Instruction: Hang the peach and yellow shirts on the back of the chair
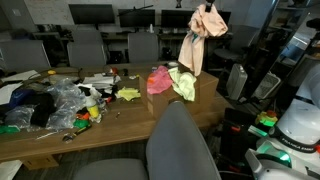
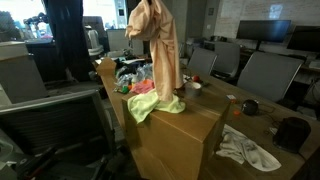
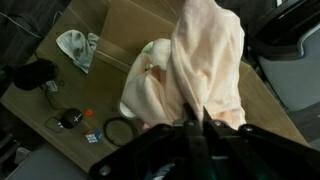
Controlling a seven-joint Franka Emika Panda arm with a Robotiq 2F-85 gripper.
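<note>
My gripper (image 1: 207, 11) is shut on the peach shirt (image 1: 194, 42) and holds it high above the right end of the wooden table (image 1: 130, 115). The shirt hangs down freely in both exterior views (image 2: 162, 50). In the wrist view it drapes from the fingertips (image 3: 196, 122) and fills the middle (image 3: 212, 55). The yellow shirt (image 1: 184, 86) lies crumpled on the cardboard box below, next to a pink cloth (image 1: 159, 78); it also shows in an exterior view (image 2: 152, 106). The grey chair's back (image 1: 181, 140) stands in front of the table.
A heap of plastic bags and small colourful items (image 1: 55, 103) covers the table's left part. A white cloth (image 2: 245, 150) and dark objects (image 2: 292, 132) lie on the same table. Office chairs (image 1: 143, 46) and monitors line the back.
</note>
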